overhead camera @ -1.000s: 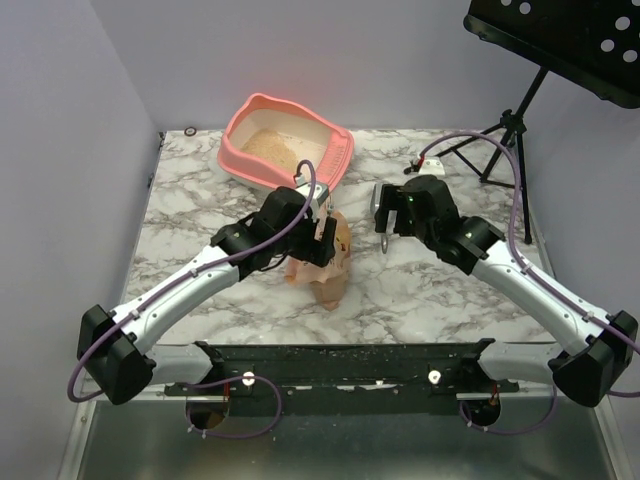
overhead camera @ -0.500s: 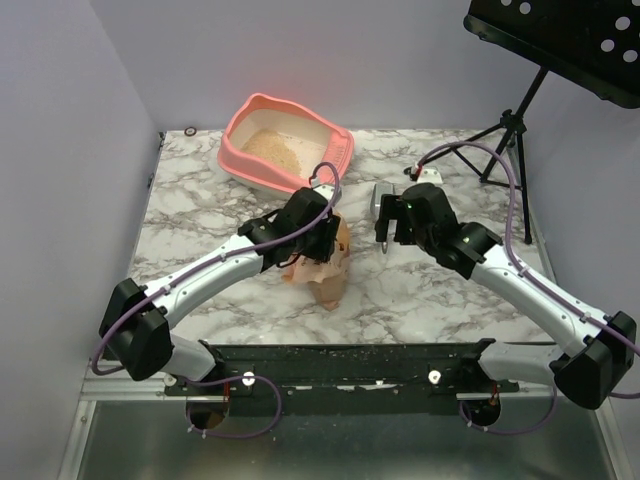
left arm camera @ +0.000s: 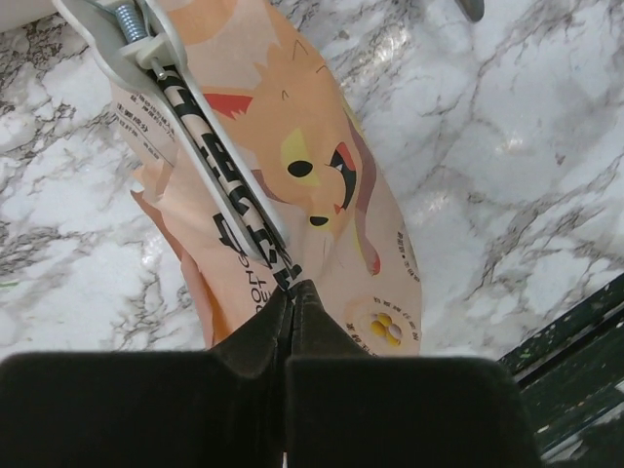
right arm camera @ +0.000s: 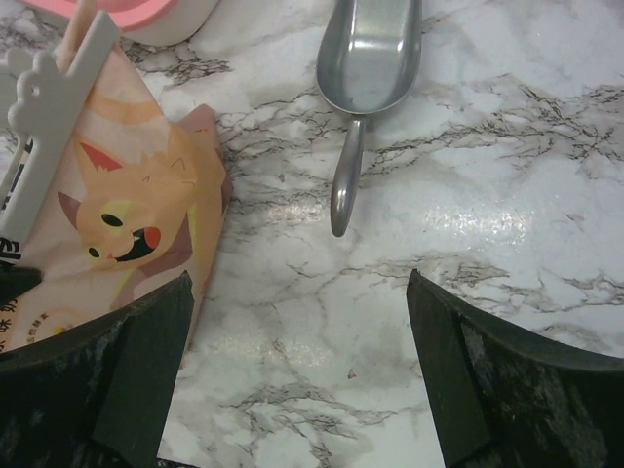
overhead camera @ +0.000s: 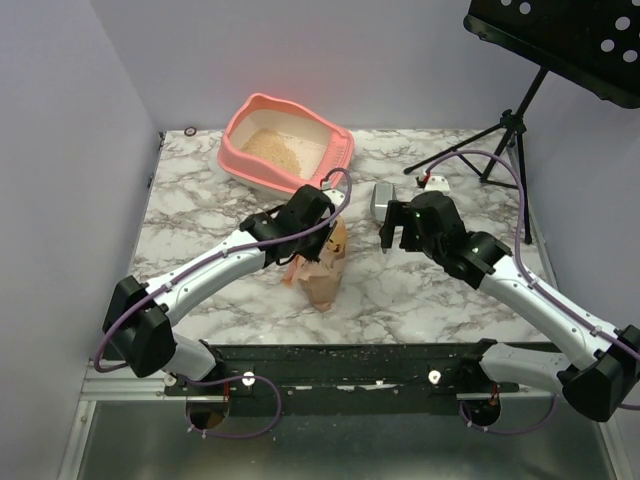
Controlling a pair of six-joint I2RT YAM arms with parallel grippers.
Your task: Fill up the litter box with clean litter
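My left pincer [left arm camera: 292,297] is pressed together on the top edge of a peach-orange glossy bag [left arm camera: 331,195] printed with a cartoon cat. The fingertips meet right where a long white plastic clip [left arm camera: 185,107] runs along that edge. The bag stands on the white-and-grey marble desk [overhead camera: 200,210] near its middle, a little towards the left edge, and it leans slightly.

My right pincer [right arm camera: 299,288] is spread wide with nothing between the fingers. It hangs over bare marble just right of the bag. Its wrist view looks onto a silver metal scoop [right arm camera: 366,58] that lies flat beyond it, bowl towards the far edge and handle pointing back at me.

The salmon-pink plastic litter box [overhead camera: 240,135] with a raised curved rim sits towards the far left corner, close behind the bag. Fine beige clean litter [overhead camera: 275,150] covers part of its floor.
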